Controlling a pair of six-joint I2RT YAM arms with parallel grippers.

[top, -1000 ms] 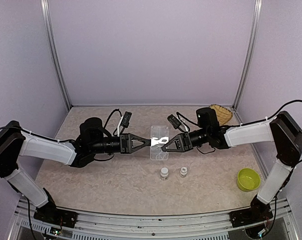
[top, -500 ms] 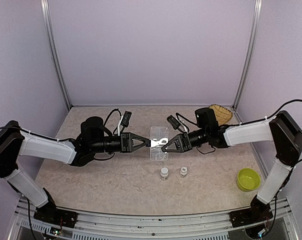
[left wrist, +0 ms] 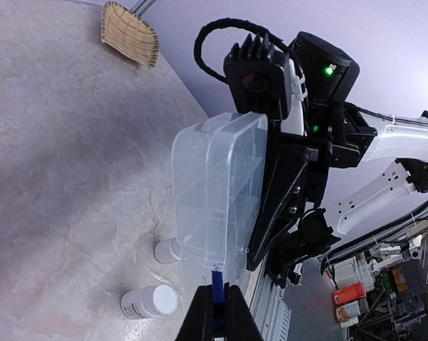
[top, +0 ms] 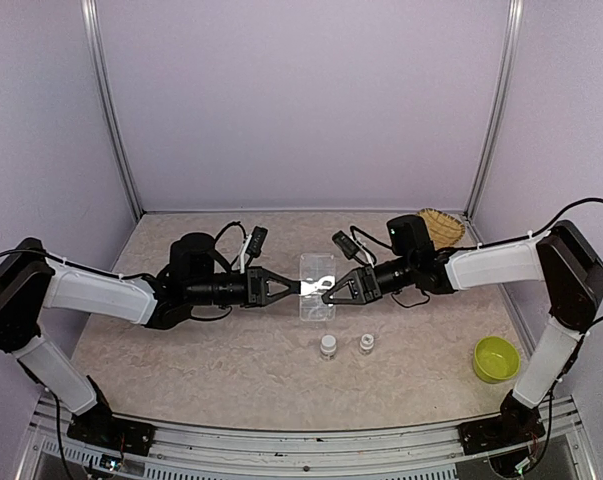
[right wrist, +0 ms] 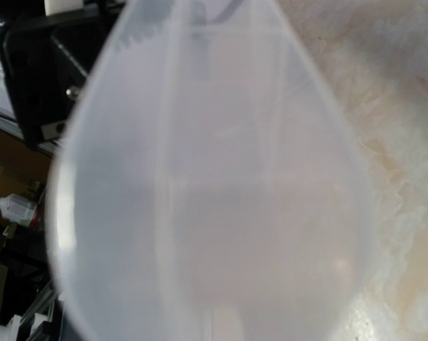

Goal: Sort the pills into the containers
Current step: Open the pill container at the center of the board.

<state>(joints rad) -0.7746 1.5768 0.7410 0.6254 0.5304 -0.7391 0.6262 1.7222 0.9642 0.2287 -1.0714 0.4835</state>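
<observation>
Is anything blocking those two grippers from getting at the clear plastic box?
Nothing visible. The left gripper pinches the clear box by its edge, and the right gripper is right at its other side. The two small bottles stand apart from it, nearer the arm bases.

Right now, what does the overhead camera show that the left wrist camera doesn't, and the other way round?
Only the overhead view shows the lime-green bowl. Only the left wrist view shows the left pincer closed on an edge of the clear box, which stands on edge, and orange bottles in the background. Both show the box between the two pincers, the two white bottles, the straw basket and the right pincer.
</observation>
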